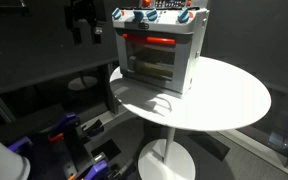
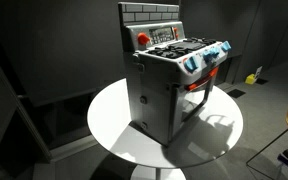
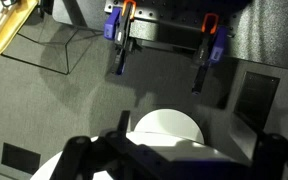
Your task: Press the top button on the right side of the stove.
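The stove (image 1: pixel 160 50) is a small grey toy oven with a glass door and a red bar. It stands on a round white table (image 1: pixel 234 100) and shows in both exterior views (image 2: pixel 169 85). Red and blue knobs (image 2: pixel 206 58) run along its top front, and a red button (image 2: pixel 144 38) sits on its back panel. My gripper (image 1: pixel 82 24) hangs in the air beside the stove near its top, apart from it. In the wrist view the dark fingers (image 3: pixel 174 162) sit wide apart with nothing between them. The stove is out of the wrist view.
The table's white pedestal base (image 1: pixel 169 160) stands on the dark floor and also shows in the wrist view (image 3: pixel 167 125). Blue and orange clamps (image 3: pixel 119 25) are fixed to a dark frame below. The floor by the table is mostly bare. Dark walls surround the scene.
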Motion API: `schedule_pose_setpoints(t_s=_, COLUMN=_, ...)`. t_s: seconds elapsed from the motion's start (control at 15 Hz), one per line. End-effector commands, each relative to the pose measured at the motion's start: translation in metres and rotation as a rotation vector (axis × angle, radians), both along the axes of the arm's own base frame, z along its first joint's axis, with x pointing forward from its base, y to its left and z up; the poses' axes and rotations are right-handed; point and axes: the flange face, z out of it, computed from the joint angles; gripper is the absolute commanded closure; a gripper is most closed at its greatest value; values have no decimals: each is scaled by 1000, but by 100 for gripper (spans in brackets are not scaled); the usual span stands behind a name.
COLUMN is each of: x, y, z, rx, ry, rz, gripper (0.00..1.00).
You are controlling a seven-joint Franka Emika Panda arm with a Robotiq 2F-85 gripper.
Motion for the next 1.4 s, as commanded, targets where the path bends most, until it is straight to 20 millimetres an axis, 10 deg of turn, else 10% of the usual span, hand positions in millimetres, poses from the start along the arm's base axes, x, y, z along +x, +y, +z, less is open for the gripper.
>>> schedule_pose_setpoints(t_s=0.0, x=0, y=0, z=1, rx=0, ry=1, rz=0, gripper=0)
schedule_pose_setpoints(t_s=0.53, x=26, y=-1, z=29, rx=-2, ry=-108, rz=-5, gripper=0)
schedule_pose_setpoints(t_s=1.33, x=131, y=-27, z=127, rx=-19, ry=-555, rz=8, gripper=0)
